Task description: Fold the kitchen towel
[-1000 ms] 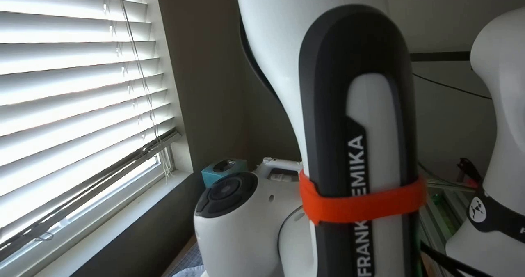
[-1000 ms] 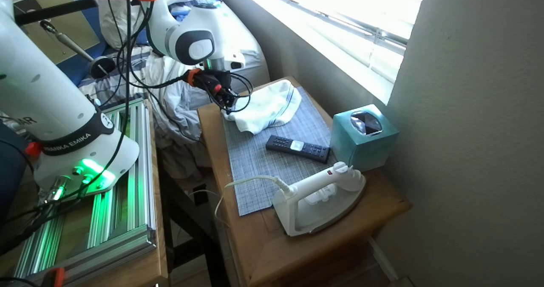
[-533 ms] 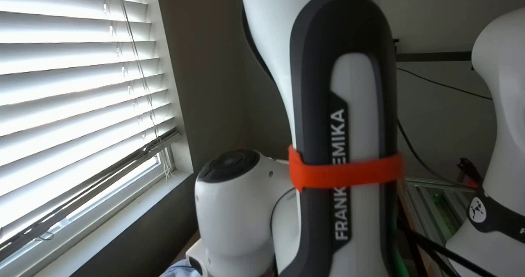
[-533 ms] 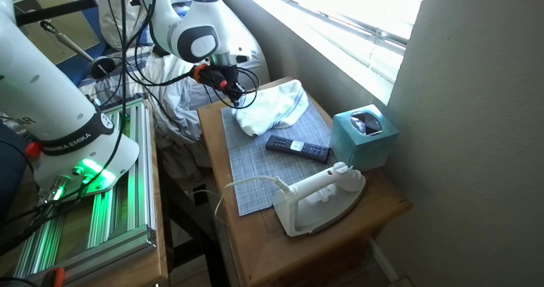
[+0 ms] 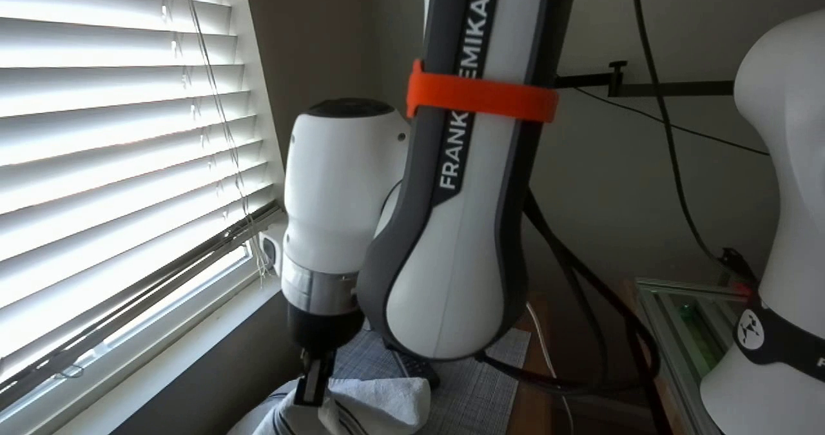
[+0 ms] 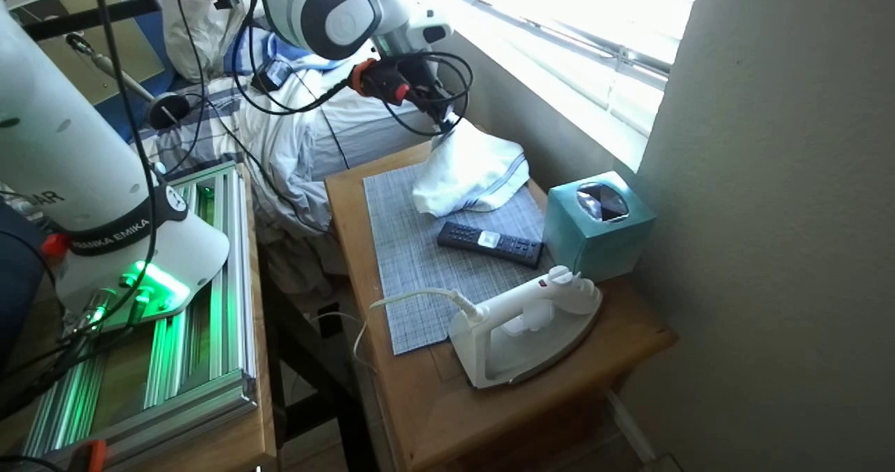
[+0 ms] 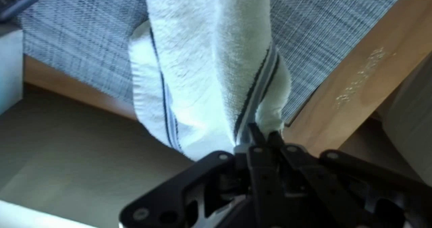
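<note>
The kitchen towel [image 6: 475, 178] is white with dark blue-grey stripes and lies rumpled on the grey mat near the window end of the wooden stand. It also shows in an exterior view [image 5: 390, 401] and in the wrist view [image 7: 189, 69]. My gripper [image 6: 445, 124] is shut on an edge of the towel and holds that part raised, so the cloth slopes up to the fingertips. The fingers also show in an exterior view [image 5: 310, 393]. In the wrist view the fingertips [image 7: 266, 135] are nearly together with cloth between them. The rest of the towel hangs down onto the mat.
A dark remote [image 6: 489, 245] lies on the grey woven mat [image 6: 405, 262] beside the towel. A teal tissue box [image 6: 594, 241] and a white iron [image 6: 521, 339] with a cord stand on the wooden stand [image 6: 447, 430]. The wall and window sill [image 5: 193, 357] are close to the arm.
My gripper has moved up and toward the window, raising the held edge. The towel has shifted the same way, baring more of the mat. Remote, box and iron have not moved.
</note>
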Action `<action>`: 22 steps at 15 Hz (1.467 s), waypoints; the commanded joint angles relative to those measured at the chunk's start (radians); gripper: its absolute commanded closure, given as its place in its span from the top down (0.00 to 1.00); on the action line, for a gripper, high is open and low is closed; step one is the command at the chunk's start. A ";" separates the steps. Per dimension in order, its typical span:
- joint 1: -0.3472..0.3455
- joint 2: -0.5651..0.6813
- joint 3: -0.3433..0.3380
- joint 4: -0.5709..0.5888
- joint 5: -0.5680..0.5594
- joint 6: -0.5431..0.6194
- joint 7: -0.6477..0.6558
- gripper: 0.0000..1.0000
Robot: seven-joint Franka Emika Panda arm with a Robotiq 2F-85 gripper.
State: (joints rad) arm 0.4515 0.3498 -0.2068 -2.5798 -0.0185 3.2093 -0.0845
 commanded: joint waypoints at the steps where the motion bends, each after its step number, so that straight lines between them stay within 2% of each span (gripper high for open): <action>1: 0.237 0.043 -0.266 0.049 0.027 -0.016 0.063 0.01; 3: 0.392 0.118 -0.430 0.079 0.045 -0.042 0.131 0.01; 4: 0.440 0.159 -0.471 0.093 0.060 -0.079 0.168 0.01; 6: 0.503 0.243 -0.515 0.113 0.079 -0.131 0.249 0.01; 8: 0.496 0.290 -0.491 0.133 0.060 -0.205 0.346 0.01; 11: 0.457 0.360 -0.424 0.181 0.047 -0.284 0.427 0.01; 14: 0.440 0.436 -0.411 0.248 0.045 -0.317 0.503 0.01; 15: 0.426 0.451 -0.404 0.268 0.045 -0.327 0.516 0.30; 16: 0.411 0.460 -0.396 0.285 0.046 -0.338 0.527 0.32; 17: 0.365 0.444 -0.361 0.293 0.053 -0.331 0.517 0.37; 22: 0.061 0.252 -0.132 0.210 0.066 -0.227 0.399 0.71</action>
State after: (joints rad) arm 0.6894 0.7314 -0.4674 -2.3058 0.0342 2.9348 0.3938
